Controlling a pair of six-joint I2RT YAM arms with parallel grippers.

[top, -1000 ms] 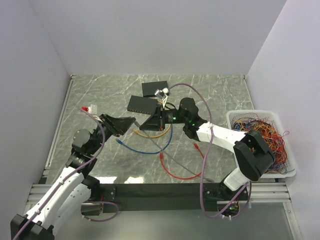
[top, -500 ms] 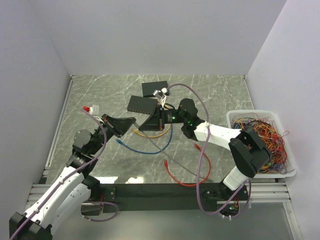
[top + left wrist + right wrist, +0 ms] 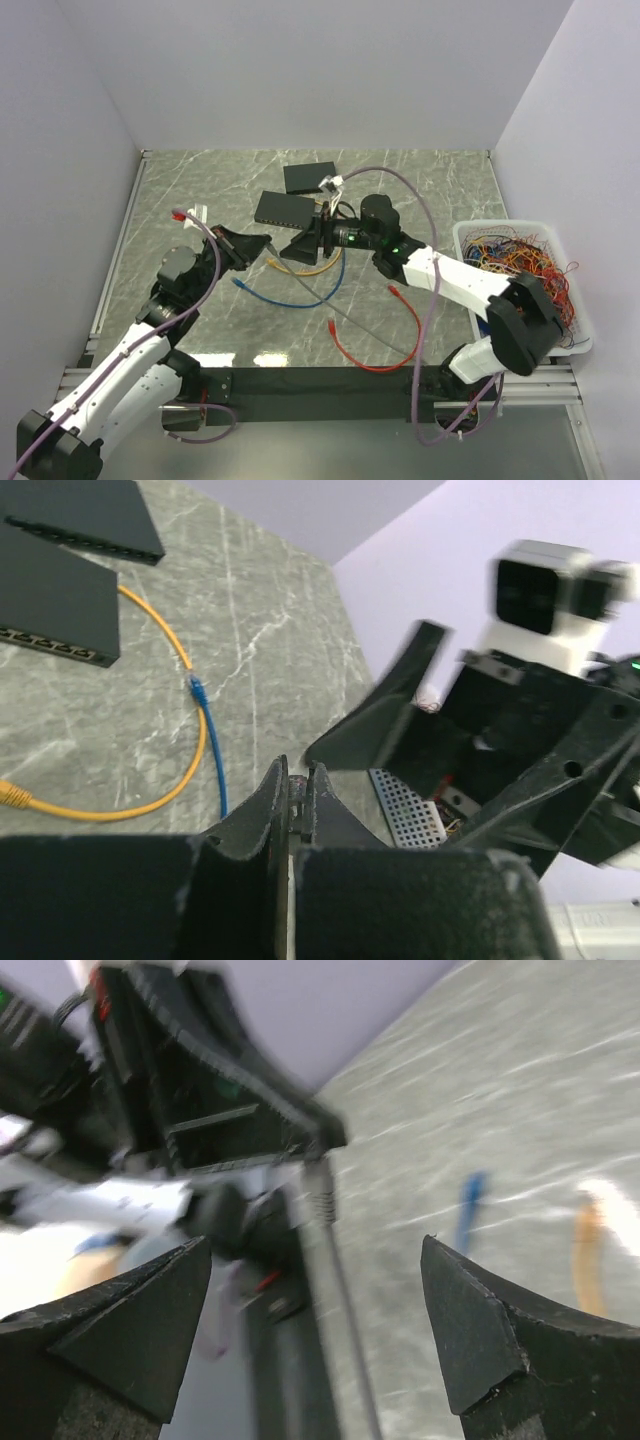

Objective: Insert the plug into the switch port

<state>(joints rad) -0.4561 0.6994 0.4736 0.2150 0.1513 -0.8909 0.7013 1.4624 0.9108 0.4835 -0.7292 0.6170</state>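
1. Looking down from the top camera, the left gripper and the right gripper meet almost tip to tip above the bench, just in front of the nearer switch. A second switch lies behind it. A grey cable trails from the left gripper's tips across the bench toward the near edge. No cable runs into either switch.
2. The left wrist camera shows its fingers pressed together on something thin and pale, which I take to be that cable's end. The plug itself is hidden. The right gripper faces it, gaping. A yellow cable and a blue cable lie loose on the bench.
3. The right wrist camera, though blurred, shows its own fingers spread wide and empty, with the grey cable hanging from the left gripper ahead.
4. As I judge it, the plug end has been picked up and this looks like a handover. Aligning it and pushing it into a port remain.
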